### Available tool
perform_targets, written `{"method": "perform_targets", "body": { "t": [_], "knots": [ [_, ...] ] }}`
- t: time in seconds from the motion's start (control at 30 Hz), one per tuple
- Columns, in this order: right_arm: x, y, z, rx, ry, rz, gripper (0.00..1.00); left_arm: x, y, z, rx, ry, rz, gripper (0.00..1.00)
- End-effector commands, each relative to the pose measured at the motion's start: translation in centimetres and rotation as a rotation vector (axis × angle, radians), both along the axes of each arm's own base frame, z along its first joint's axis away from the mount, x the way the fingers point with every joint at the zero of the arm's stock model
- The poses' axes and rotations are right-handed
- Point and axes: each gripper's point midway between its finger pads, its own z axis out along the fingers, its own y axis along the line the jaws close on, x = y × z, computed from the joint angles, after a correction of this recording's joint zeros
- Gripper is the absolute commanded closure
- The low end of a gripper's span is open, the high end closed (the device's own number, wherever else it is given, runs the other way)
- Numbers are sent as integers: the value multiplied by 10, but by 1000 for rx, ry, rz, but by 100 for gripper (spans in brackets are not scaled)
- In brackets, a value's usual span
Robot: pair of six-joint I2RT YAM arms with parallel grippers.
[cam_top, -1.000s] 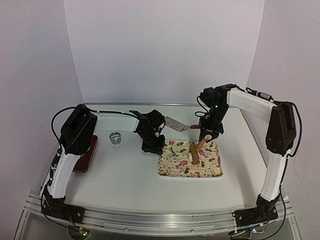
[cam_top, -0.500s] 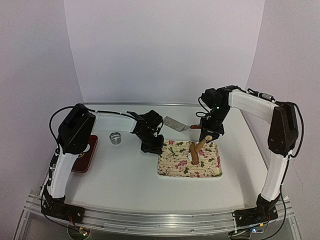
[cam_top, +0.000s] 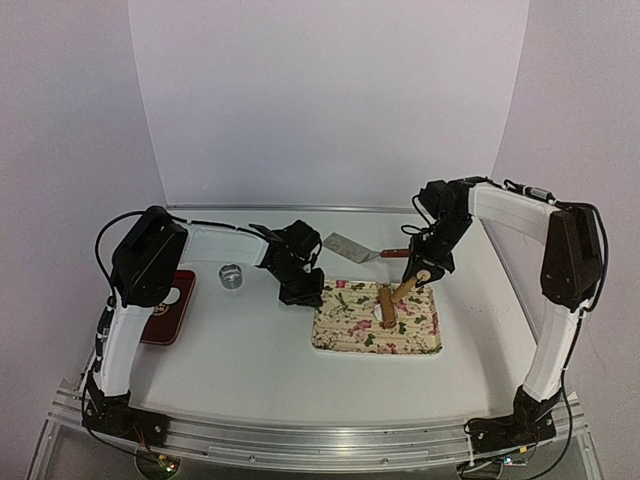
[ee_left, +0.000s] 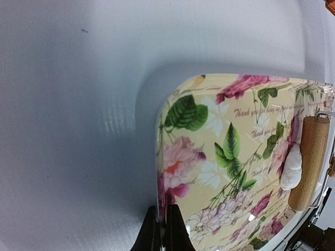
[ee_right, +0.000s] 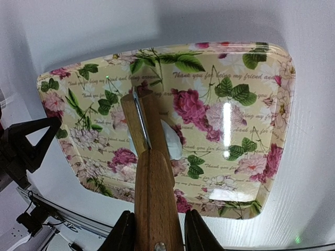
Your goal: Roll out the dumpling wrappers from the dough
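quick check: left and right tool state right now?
Left tool: closed, pinching the rim of the floral tray.
Right tool: closed on the handle of the wooden roller.

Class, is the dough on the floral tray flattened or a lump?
A lump: the dough bulges thick and rounded against the roller.

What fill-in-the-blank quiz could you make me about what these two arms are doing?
1. The left gripper pinches the rim of the floral ____.
2. The right gripper holds a wooden roller by its ____.
3. The roller touches a small lump of white ____.

Missing words: tray; handle; dough.
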Motion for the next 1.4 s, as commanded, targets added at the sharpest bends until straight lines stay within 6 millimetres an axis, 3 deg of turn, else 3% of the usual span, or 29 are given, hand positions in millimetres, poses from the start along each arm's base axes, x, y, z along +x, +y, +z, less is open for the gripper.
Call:
{"method": "perform_targets", "body": {
  "t": [0.0, 0.57, 1.37],
  "knots": [
    [-46, -109, -89, -539, 216, 68, 100, 8, 82, -36, 258, 51, 117, 100],
    [-56, -141, -89, -555, 237, 36, 100, 13, 94, -39, 281, 60, 153, 100],
    [-61, -165, -91, -525, 247, 7, 100, 17, 100, -41, 301, 65, 186, 100]
  ]
}}
